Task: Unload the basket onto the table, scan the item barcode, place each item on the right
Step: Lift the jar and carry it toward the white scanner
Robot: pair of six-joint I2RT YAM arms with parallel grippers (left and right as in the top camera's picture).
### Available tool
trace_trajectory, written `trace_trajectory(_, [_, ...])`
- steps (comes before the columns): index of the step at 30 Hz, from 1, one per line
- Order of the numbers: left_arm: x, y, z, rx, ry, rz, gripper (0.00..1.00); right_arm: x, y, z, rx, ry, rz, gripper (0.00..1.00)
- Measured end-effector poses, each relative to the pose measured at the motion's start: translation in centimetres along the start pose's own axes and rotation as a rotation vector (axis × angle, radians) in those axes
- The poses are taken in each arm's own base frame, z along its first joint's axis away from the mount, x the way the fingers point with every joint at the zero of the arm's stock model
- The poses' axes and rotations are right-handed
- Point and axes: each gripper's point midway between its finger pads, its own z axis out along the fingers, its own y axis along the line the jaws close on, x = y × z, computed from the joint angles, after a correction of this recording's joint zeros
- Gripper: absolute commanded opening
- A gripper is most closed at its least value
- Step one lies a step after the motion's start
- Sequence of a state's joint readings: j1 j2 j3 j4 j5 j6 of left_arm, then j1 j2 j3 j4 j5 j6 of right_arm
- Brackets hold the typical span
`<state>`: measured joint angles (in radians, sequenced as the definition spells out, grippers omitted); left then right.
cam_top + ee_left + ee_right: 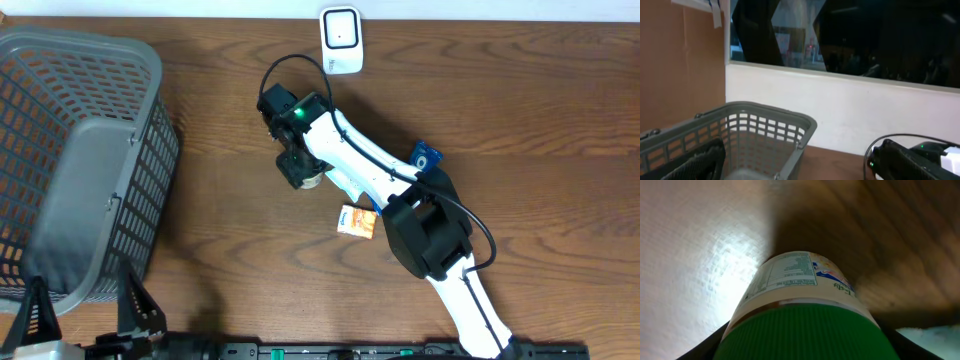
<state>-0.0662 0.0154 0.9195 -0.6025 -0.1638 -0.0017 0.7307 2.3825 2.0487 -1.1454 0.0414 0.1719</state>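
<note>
- Straddles a white-labelled jar with ribbed green lid with the right claw, partly spread, jaws flanking the lid; cannot tell whether pinching.
- Stretches the right arm low over the brown wooden table, jar resting right of the grey mesh plastic basket.
- Holds the left claw spread wide at that basket's near corner.

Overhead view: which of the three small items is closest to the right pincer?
The green-lidded jar, directly at the right pincer; the orange packet and blue packet lie farther back beside the arm.
</note>
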Motion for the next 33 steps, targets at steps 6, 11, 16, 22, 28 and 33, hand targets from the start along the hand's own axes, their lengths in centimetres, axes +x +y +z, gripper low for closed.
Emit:
trace_trajectory(6, [0.6, 0.0, 0.0, -0.002, 0.025, 0.006, 0.98, 0.2, 0.1, 0.0, -0.022, 0.018, 0.341, 0.99])
trace_trajectory(11, [0.7, 0.1, 0.0, -0.002, 0.028, 0.006, 0.98, 0.3, 0.5, 0.0, -0.050, 0.028, 0.412, 0.92])
trace_trajectory(16, [0.9, 0.0, 0.0, 0.001, 0.037, 0.008, 0.98, 0.2, 0.7, 0.0, -0.058, 0.028, 0.432, 0.88])
trace_trajectory(22, [1.1, -0.1, 0.0, 0.017, 0.047, 0.006, 0.98, 0.5, 0.6, 1.5, -0.043, 0.053, 0.430, 0.77])
trace_trajectory(28, [1.4, -0.1, 0.0, 0.017, 0.055, 0.008, 0.98, 0.8, 0.4, 1.5, -0.029, 0.065, 0.407, 0.59])
trace_trajectory(33, [2.3, 0.0, -0.1, 0.014, 0.094, 0.017, 0.98, 1.8, -0.2, 1.3, -0.013, 0.109, 0.409, 0.55])
